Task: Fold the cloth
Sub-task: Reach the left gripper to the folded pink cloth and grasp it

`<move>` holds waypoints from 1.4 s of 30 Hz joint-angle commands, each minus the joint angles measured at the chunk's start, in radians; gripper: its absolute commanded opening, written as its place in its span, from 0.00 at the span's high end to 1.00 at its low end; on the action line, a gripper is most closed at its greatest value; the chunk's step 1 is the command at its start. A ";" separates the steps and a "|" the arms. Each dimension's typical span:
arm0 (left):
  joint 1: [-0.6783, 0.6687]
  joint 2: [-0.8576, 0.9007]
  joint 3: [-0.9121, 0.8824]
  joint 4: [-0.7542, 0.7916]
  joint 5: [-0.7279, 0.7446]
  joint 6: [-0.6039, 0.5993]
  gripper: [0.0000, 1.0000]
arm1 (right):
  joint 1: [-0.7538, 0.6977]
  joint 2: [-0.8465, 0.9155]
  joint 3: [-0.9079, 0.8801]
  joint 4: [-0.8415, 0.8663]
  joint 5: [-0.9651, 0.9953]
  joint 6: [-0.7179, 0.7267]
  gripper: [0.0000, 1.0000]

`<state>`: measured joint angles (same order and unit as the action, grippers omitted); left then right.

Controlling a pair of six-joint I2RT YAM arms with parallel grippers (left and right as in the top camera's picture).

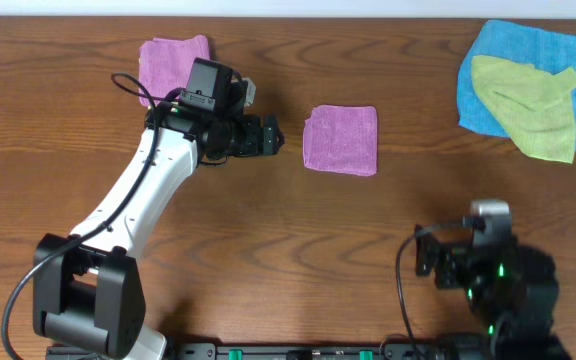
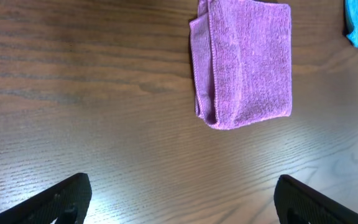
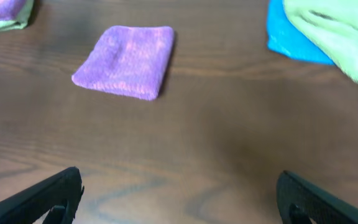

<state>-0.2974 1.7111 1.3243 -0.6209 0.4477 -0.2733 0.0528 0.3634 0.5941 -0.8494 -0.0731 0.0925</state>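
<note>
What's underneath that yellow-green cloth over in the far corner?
A larger bright blue cloth lies under the yellow-green cloth and shows mostly along its top and left sides. The middle of the blue one is covered, so anything else beneath cannot be seen.

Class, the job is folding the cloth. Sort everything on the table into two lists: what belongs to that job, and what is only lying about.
Belongs to the job:
- centre purple cloth, already folded
- left gripper, open, facing it but not touching

Lying about:
- blue cloth
- yellow-green cloth, lying on the blue one
- second purple cloth, far left
</note>
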 commanded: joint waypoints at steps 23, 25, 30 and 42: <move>-0.267 -0.022 0.014 0.050 -0.070 -0.080 0.05 | -0.008 -0.134 -0.211 -0.085 0.151 0.018 0.01; -0.310 -0.022 0.014 0.075 -0.071 -0.090 0.05 | -0.008 -0.134 -0.215 -0.086 0.151 0.018 0.01; -0.386 -0.022 0.014 0.121 -0.100 -0.179 0.05 | -0.008 -0.134 -0.216 -0.086 0.151 0.018 0.01; -0.396 -0.022 0.014 0.143 -0.177 -0.669 0.05 | -0.008 -0.134 -0.216 -0.086 0.151 0.018 0.01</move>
<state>-0.6968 1.7107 1.3239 -0.4732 0.3378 -0.8467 0.0513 0.2371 0.3828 -0.9367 0.0681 0.1242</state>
